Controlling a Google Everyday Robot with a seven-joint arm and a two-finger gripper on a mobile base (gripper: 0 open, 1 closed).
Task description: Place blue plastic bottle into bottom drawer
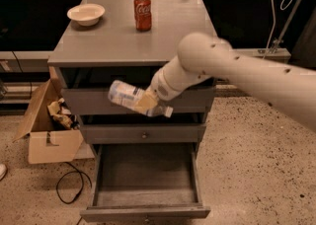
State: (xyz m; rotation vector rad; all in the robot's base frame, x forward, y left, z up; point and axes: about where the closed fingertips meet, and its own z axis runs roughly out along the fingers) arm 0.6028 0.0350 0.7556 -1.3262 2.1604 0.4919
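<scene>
Clasping the blue plastic bottle (124,94), the hand (147,103) above the open bottom drawer (145,213).

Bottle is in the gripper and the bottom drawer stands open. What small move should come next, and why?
Probably a descent, straight down. The gripper holds the blue plastic bottle tilted in mid-air, level with the top drawer front and roughly above the open bottom drawer. Letting go from this height would likely make it bounce.
</scene>
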